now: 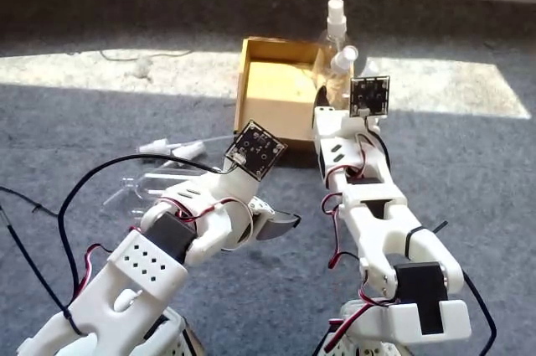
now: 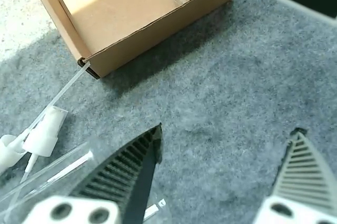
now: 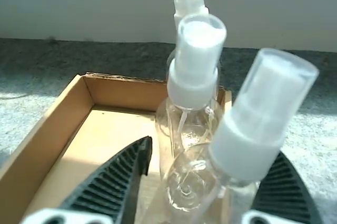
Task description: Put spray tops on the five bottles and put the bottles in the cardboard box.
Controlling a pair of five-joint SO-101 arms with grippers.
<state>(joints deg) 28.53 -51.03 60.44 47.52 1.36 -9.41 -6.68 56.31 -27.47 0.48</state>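
We see the left gripper wide open over the carpet, near 2 loose spray tops. The right gripper straddles 1 capped bottle (tilted) at the cardboard box's right side; we cannot tell whether it grips.

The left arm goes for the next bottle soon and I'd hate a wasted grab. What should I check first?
1. Left gripper open and empty: ok.
2. Loose white spray tops lying in the open on the grey carpet: ok.
3. Clear plastic bottles lying on the carpet already topped: not ok.
4. Brown cardboard box has bare floor free: ok.
5. Right gripper has a firm hold on the nearest topped bottle: cannot tell.
6. All five bottles boxed: not ok.
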